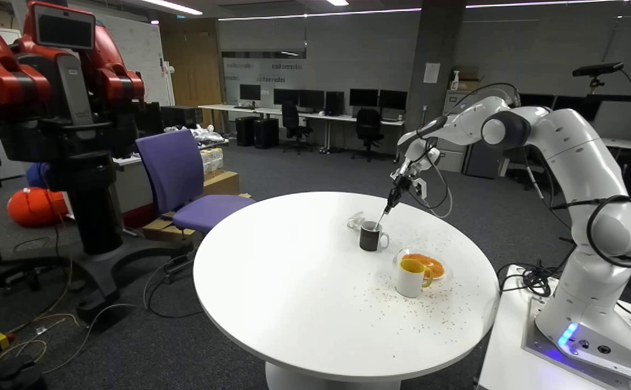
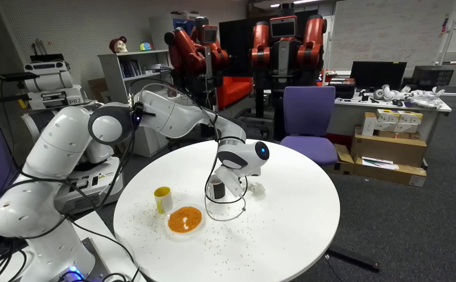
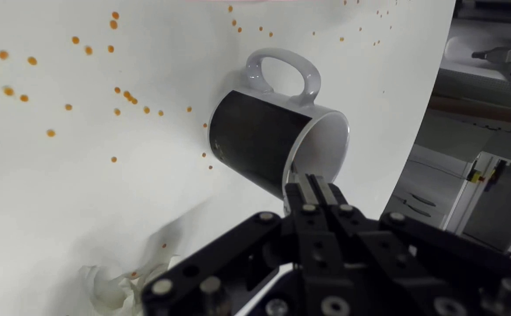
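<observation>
Here's my claw (image 3: 312, 177), and it's clenched: fingers (image 3: 306, 188) together, gripping, as best I can tell, a slim pale utensil (image 1: 380, 218), perhaps a spoon. Just below the fingertips stands the dark-banded mug (image 3: 255, 136), upright on the round table (image 1: 283, 271), and the utensil's lower end dips inside it. So, by my reading, the grasp is made and the tip is in the mug; no release yet, and with the mug's floor out of my sight I can't tell what lies in there. On to my arm (image 1: 565, 135): up from its base (image 1: 597, 325), bent over at the elbow (image 1: 505, 130), then sloping down, the claw tilted with fingers aimed downward at a slant. Near the claw, on the side away from the base, there's crumpled clear wrapping (image 2: 257, 189). Back from the claw toward the base: a plate (image 2: 181, 236) covered in orange grains (image 2: 179, 217), a yellow-lined mug (image 2: 164, 203) beside it, and stray grains (image 3: 146, 110) scattered about the table.
</observation>
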You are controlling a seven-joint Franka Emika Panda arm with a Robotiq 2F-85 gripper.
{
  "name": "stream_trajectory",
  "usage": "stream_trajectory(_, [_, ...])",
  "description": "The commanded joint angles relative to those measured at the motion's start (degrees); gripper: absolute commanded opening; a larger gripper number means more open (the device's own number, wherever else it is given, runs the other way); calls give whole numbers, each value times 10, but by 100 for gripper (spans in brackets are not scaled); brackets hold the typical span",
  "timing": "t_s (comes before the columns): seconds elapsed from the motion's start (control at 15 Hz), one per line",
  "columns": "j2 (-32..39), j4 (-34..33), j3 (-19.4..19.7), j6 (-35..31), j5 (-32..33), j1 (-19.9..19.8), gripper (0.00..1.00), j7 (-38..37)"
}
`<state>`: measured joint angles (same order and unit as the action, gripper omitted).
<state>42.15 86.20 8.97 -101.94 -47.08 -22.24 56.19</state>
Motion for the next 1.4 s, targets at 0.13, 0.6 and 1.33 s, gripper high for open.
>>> stream_trajectory(0.13, [-49,9,-14,-17,46,13,1,-20])
stream_trajectory(0.6, [-86,20,-17,-59,170,47,1,-40])
stream_trajectory(1.33, [-116,21,-67,-71,213,34,1,-50])
